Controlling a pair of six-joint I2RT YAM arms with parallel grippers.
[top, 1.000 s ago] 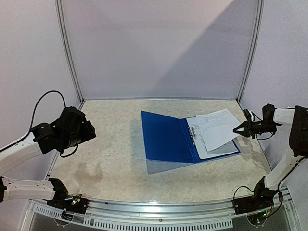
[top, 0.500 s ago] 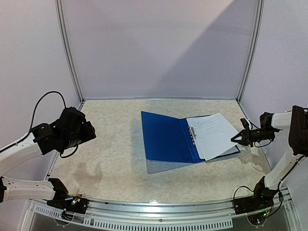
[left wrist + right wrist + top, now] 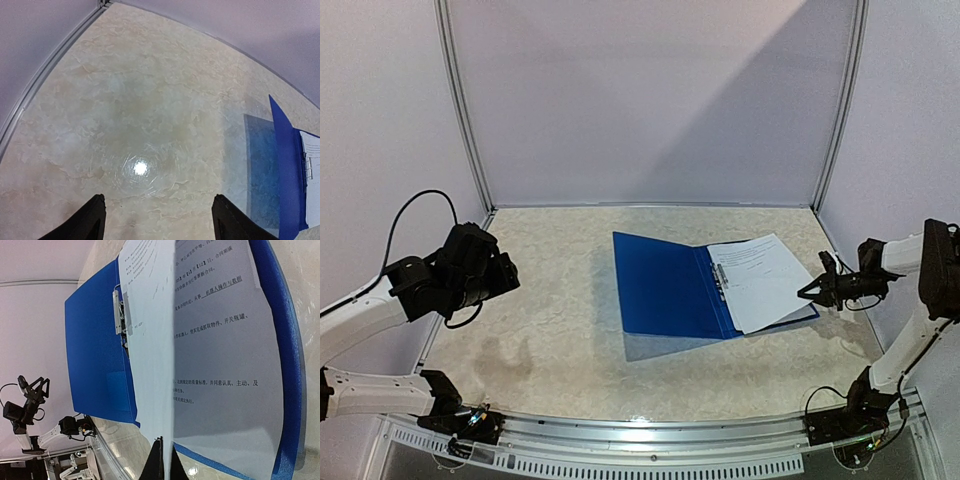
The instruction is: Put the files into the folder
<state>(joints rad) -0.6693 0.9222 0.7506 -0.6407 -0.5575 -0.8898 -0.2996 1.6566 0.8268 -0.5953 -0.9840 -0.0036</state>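
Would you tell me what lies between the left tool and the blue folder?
Nothing but bare tabletop separates the left tool from the folder, as the top view shows.

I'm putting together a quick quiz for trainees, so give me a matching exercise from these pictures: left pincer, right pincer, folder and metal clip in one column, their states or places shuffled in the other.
1. left pincer
2. right pincer
3. folder
4. metal clip

A. lying open on the table
B. shut on the edge of a sheet
C. along the fold, inside the folder
D. open, over bare table

Pairs: 1-D, 2-B, 3-A, 4-C
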